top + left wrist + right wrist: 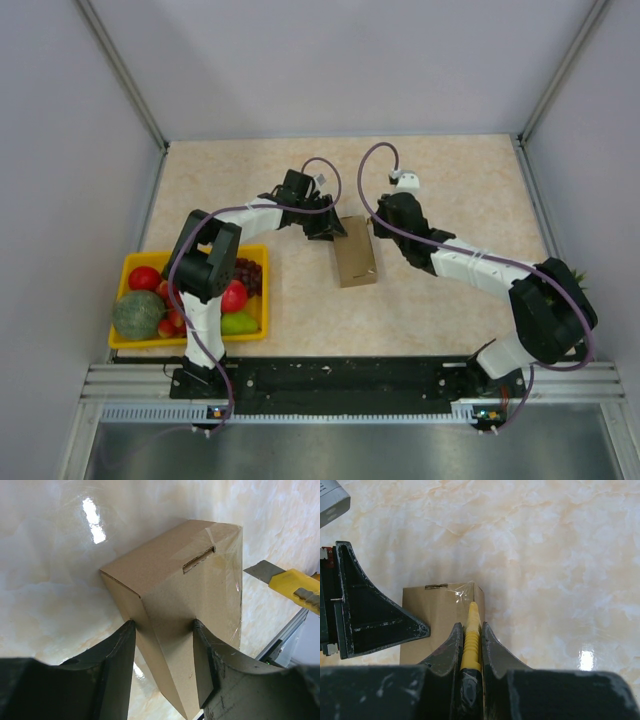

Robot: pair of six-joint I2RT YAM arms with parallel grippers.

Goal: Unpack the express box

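Box [354, 258] is mid-worktop [450, 180], between the two arms, flap closed. From the left wrist view it appears propped up on one side rather than lying flat; the overhead view does not settle this.

Left tool [162, 650]: closed across the box, both fingers [125, 645] touching cardboard on opposite sides. Read it as a steadying hold.

Right tool [470, 630]: narrow, clamped on a yellow knife [295, 585], with the handle running out between the fingers toward the box.

Blade [260, 570]: extended. In the left wrist view it is just beside the taped end and not touching it.

Tape [232, 580]: a clear strip wraps the far end of the box, over the edge next to the tab slot [198, 560]. It looks whole, and I see no cut.

Step in hand, as I judge it: slitting the seal. Grip and tool pick-up are done; the cut has not begun and nothing is out of the box.

Next move calls for:
- You bring the blade tip onto the tape line at the flap edge.
- Keep it shallow, so only tape and not the contents is scored.
- Draw it along the seam, away from the left fingers.
- Keep the left hold firm; the box looks light and may slide or tip under blade pressure.
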